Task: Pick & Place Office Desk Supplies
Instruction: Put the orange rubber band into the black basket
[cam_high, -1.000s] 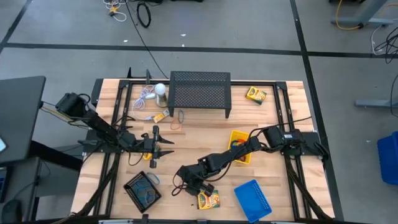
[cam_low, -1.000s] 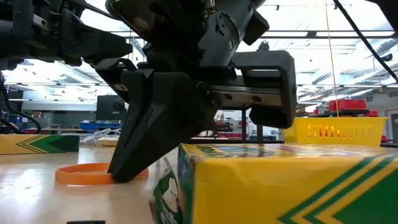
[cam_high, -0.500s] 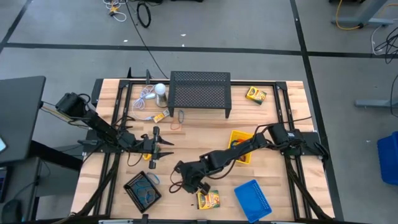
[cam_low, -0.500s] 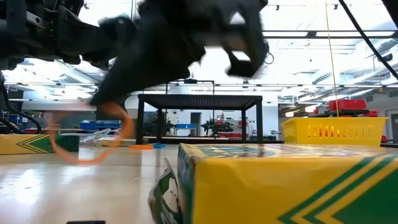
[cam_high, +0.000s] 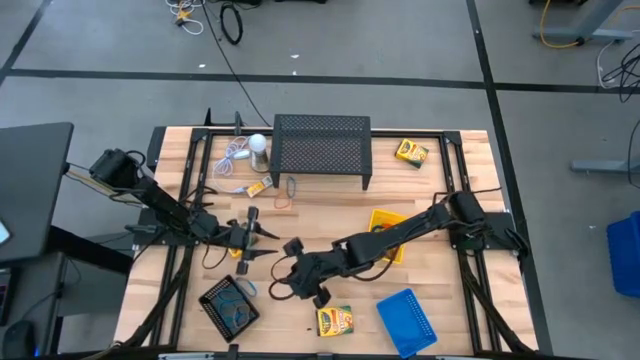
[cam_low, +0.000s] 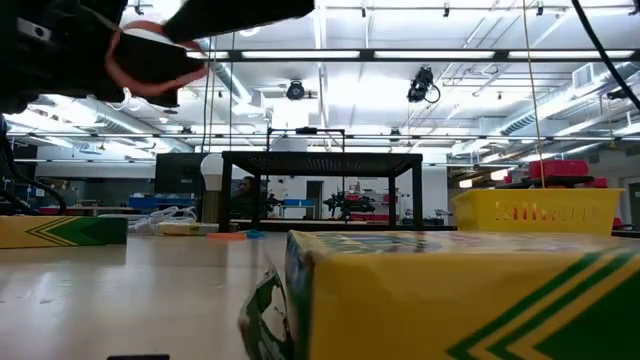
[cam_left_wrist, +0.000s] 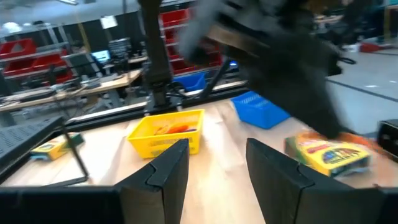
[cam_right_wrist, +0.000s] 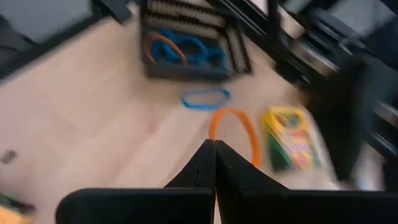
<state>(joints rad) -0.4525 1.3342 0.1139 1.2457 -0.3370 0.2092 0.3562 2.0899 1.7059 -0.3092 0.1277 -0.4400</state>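
Note:
My right gripper hangs shut over the table's near middle with an orange rubber band in it; the low view shows that band high up. Below lie a blue band, a crayon box and a black mesh tray holding more bands. My left gripper waits open and level at the left, its fingers empty. The yellow tray sits partly under my right arm, the blue tray at the near right, a second crayon box at the far right. My right gripper pinches the orange rubber band between its two shut fingertips, at one spot of the loop. The fingers slant down from the table's right side. The rest of the loop hangs free beyond the tips, lifted clear of the table.
A large black mesh stand stands at the far middle, with a white round object and its cord to its left. Small items lie in front of the stand. Bare wood lies between the two grippers and the stand.
My right gripper has risen from the table beside the near crayon box and tipped more toward level, drifting a little toward the left edge. The orange band, which lay flat on the wood, now hangs lifted clear from the shut fingertips.

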